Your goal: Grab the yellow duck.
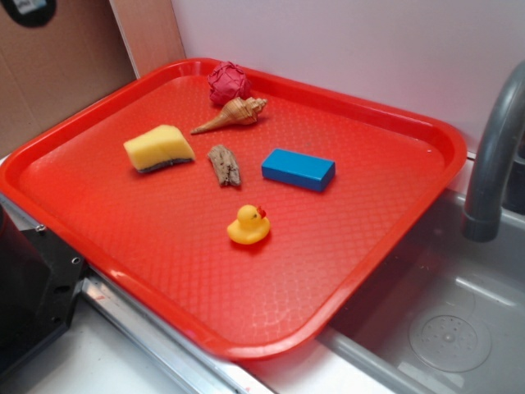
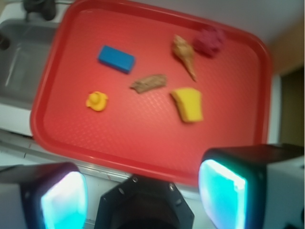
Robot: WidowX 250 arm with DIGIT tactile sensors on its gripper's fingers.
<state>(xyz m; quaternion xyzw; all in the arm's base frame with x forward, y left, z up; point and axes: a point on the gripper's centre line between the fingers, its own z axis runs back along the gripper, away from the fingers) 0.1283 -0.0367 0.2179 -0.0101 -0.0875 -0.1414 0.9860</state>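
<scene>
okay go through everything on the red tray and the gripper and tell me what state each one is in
yellow duck: upright, free, beak toward the blue block.
blue block: lying flat.
sponge: dark side down.
seashell: on its side, touching the red ball.
bark piece: lying flat.
gripper: open, holding nothing.

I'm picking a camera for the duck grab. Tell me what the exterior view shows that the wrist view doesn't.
Only the exterior view shows the duck's red beak clearly, and a sink drain.

Only the wrist view shows the gripper: its two fingers stand wide apart at the near edge of the tray, off the duck.

Both show the red tray holding the duck, blue block, sponge, shell, wood piece and dark red ball, plus the grey faucet.
</scene>
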